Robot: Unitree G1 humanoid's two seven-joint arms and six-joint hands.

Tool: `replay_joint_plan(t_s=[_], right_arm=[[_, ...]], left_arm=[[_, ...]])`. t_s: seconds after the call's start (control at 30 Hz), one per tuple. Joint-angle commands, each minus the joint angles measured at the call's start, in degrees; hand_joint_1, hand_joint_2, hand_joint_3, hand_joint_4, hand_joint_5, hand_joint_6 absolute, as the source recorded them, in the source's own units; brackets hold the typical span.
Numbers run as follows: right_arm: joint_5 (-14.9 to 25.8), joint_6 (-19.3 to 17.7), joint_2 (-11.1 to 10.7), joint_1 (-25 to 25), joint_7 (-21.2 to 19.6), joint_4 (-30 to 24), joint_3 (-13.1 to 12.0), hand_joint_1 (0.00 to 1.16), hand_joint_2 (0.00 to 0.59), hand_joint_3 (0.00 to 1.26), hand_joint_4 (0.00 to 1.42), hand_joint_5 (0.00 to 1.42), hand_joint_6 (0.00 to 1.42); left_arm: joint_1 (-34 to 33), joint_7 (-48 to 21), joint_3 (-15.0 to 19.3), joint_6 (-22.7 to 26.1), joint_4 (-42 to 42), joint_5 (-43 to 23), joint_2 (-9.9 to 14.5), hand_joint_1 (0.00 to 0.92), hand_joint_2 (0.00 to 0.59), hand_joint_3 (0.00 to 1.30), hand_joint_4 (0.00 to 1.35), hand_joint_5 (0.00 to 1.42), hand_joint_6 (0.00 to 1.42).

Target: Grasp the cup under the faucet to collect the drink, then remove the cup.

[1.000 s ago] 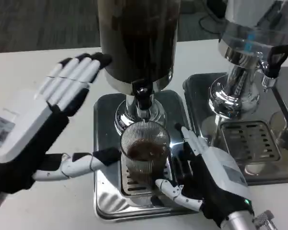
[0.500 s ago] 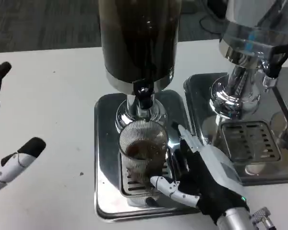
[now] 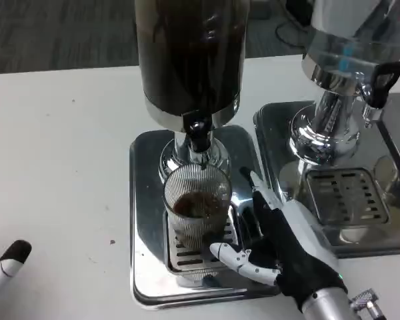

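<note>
A ribbed clear cup (image 3: 197, 205) with brown drink in it stands on the drip grille directly under the black faucet (image 3: 199, 133) of the dark drink dispenser (image 3: 190, 53). My right hand (image 3: 280, 240) is open around the cup from the right, with its thumb (image 3: 237, 258) against the cup's front base and fingers (image 3: 253, 187) behind its right side. Only a black fingertip of my left hand (image 3: 7, 267) shows at the lower left edge, far from the cup.
The cup's dispenser stands on a shiny steel drip tray (image 3: 143, 220). A second dispenser (image 3: 347, 73) with its own tray and grille (image 3: 347, 197) stands close on the right. White table (image 3: 60, 167) lies to the left.
My left hand has pulled away from the dispenser, down and left, until just a fingertip remains in view. The right hand stays open beside the cup, which has not moved.
</note>
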Motion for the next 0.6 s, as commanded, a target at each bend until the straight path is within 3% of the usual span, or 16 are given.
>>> replay_joint_plan(t_s=[0.03,0.17,0.27,0.6], right_arm=[[2.0,-2.2,-0.3,1.5,1.3,-2.1,0.1,0.57,0.217,0.00,0.00,0.00,0.07],[4.8,-4.4,1.1,2.6,0.5,-1.6,-0.1,0.60,0.207,0.00,0.00,0.00,0.07],[8.7,-8.8,2.1,2.6,0.2,1.4,-0.4,0.61,0.206,0.00,0.00,0.00,0.09],[8.3,-14.6,3.9,1.4,-2.8,6.7,-0.1,0.65,0.193,0.00,0.00,0.00,0.11]], left_arm=[[-1.2,1.0,-1.5,-1.3,3.3,-0.1,1.6,0.000,0.175,0.03,0.00,0.03,0.00],[-1.8,1.0,-2.3,-2.0,5.3,-0.8,2.4,0.000,0.176,0.03,0.00,0.04,0.00],[-2.2,0.6,-3.0,-2.4,6.2,-1.1,3.0,0.000,0.176,0.03,0.00,0.04,0.00],[-1.7,-0.2,-4.5,-2.1,5.2,-2.2,3.8,0.000,0.177,0.03,0.00,0.05,0.00]])
